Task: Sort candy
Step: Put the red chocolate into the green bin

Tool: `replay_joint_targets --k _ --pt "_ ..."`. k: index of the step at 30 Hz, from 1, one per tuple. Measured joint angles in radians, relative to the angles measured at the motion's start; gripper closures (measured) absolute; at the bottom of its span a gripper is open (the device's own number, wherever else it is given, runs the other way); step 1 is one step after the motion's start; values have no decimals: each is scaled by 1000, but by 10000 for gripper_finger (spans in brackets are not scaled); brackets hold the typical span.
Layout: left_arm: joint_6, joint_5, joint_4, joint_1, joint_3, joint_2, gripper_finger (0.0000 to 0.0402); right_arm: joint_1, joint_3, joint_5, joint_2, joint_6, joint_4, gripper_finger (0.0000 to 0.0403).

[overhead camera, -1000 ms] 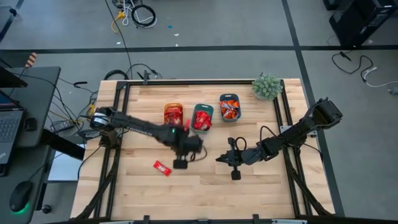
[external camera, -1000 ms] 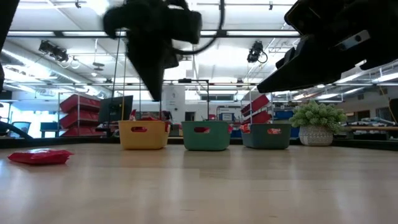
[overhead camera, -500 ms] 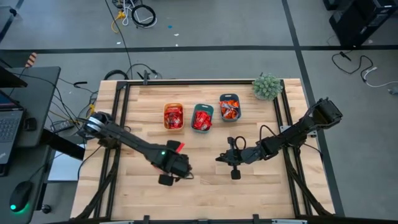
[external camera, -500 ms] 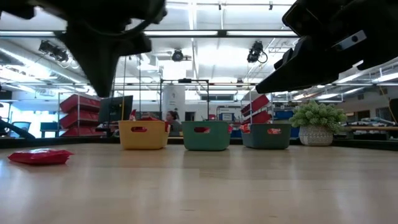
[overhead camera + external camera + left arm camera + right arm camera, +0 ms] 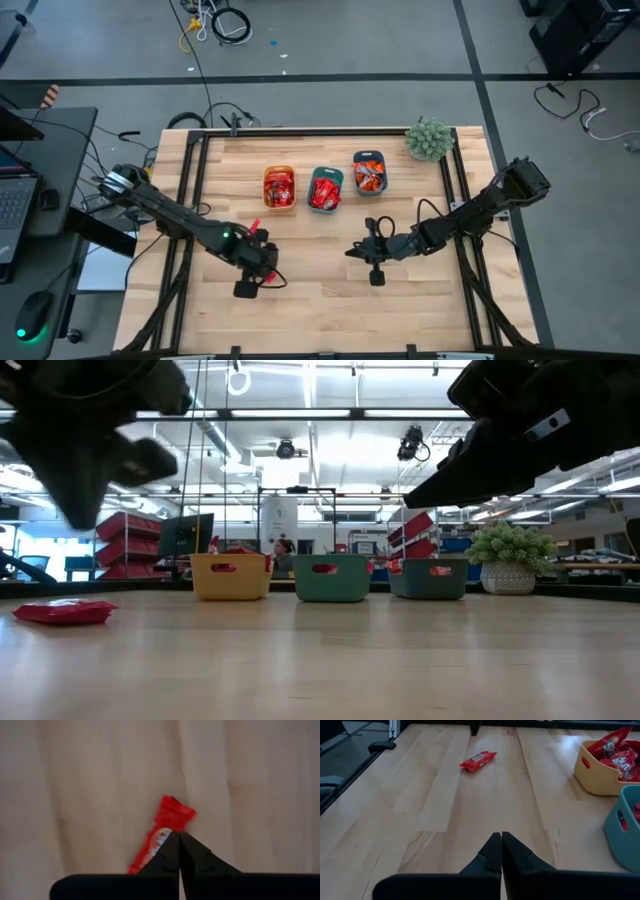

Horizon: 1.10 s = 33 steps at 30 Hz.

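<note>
One loose candy, a flat red wrapper with white marks, lies flat on the wood near the table's near-left part; the low view shows the candy too. My left gripper is shut and hangs pointing down right above it, clear of the table. In the high view my left gripper covers the candy. My right gripper is shut and hovers over the table's middle. More candies fill three bins at the far side.
A yellow-orange bin, a teal bin and a grey-teal bin stand in a row at the far middle. A small potted plant is at the far right corner. Bare wood lies between both grippers and the near edge.
My left arm has swung from beside the bins toward the table's near-left, ending over the loose candy. Its fingers stay shut. The candy has not moved. My right arm has kept still.
</note>
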<state>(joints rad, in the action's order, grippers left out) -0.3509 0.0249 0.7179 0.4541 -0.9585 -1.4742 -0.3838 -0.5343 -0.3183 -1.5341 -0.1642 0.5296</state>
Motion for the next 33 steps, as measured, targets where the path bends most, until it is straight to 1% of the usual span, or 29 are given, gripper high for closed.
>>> replay_joint_targets --k 3,6,10,14,18,22,26,33 --pt "-1 -45 -16 14 28 -4 394 9 0 0 0 -2 14 403" --pt "2 -70 -30 22 28 -21 372 15 0 0 0 -19 16 403" --pt "-23 -68 -47 22 27 -21 326 19 0 0 0 -45 16 403" --pt "-27 -55 -65 23 27 -30 270 19 0 0 0 -53 16 403" --pt "-29 -9 -71 25 27 -61 215 19 0 0 0 -57 16 403" --pt "-61 -9 -69 25 27 -111 172 19 0 0 0 -64 14 403" --pt "-48 9 -66 24 27 -153 157 19 0 0 0 -62 14 403" --pt "-23 98 -59 24 27 -211 163 19 0 0 0 -61 13 403"
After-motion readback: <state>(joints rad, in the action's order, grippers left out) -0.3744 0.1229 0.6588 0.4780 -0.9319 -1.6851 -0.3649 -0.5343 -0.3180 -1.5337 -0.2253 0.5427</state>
